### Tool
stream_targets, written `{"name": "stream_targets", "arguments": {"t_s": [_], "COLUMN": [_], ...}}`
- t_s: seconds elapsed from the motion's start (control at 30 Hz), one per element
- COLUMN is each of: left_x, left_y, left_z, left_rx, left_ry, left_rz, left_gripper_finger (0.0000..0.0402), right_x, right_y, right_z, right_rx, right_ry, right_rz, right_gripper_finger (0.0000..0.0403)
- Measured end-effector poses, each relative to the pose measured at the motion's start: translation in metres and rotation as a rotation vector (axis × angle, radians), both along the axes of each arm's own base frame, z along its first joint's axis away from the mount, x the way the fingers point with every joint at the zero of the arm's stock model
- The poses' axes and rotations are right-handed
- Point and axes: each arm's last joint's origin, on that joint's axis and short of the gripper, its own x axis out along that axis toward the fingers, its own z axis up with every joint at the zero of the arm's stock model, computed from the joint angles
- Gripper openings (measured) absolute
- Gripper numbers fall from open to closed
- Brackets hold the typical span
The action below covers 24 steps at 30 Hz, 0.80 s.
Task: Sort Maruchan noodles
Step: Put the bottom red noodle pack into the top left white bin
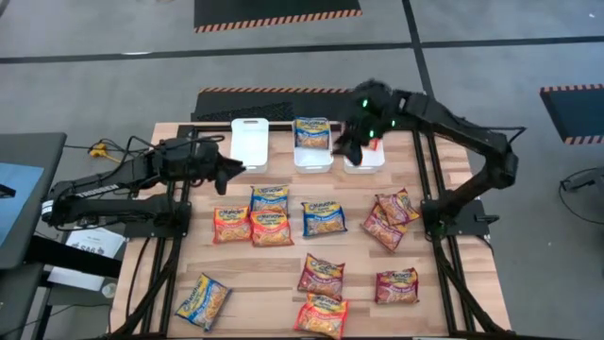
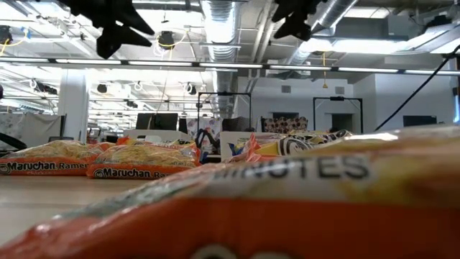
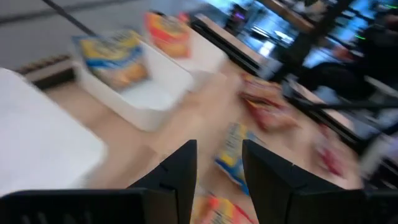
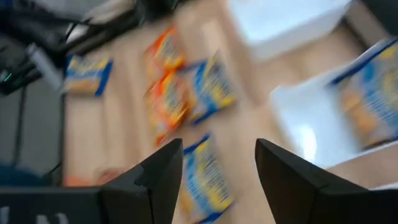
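Noodles in small flat glossy crinkly packets (image 1: 324,218), red, blue and orange, are lying scattered across my wooden table (image 1: 444,302), light and slippery so best pinched at an edge, while my left gripper (image 1: 233,170) and right gripper (image 1: 345,151) are hovering open and empty near white plastic bins (image 1: 250,142).

Left gripper (image 1: 238,169) hangs mid-air with fingers apart, empty; right gripper (image 1: 340,151) is raised too, fingers spread wide, empty.

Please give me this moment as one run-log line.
left gripper: open, empty, by left bin | right gripper: open, empty, over right bin | middle bin: blue packet | table: packets loose
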Motion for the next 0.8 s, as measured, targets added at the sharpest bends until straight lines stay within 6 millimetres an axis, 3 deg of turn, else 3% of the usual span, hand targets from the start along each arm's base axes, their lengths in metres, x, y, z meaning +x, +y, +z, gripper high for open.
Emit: {"name": "stream_targets", "arguments": {"t_s": [0.23,0.4,0.6,0.8], "left_x": [0.003,0.004,0.006,0.007], "left_y": [-0.013,-0.028,-0.047,-0.06], "left_z": [-0.001,-0.012,-0.033,-0.042], "left_rx": [-0.12,-0.185,-0.254,-0.3], "left_ry": [-0.018,0.066,0.135,0.151], "left_rz": [-0.245,-0.346,-0.433,-0.478], "left_gripper_finger": [0.0114,0.0114,0.0114,0.0114], "right_x": [0.028,0.047,0.054,0.052], "right_y": [0.068,0.123,0.18,0.22], "right_z": [-0.027,-0.055,-0.096,-0.127], "right_rx": [0.203,0.196,0.156,0.118], "right_ry": [0.218,0.391,0.647,0.831], "right_rz": [0.034,0.072,0.068,0.046], "right_gripper_finger": [0.0228,0.0228,0.0228,0.0228]}}
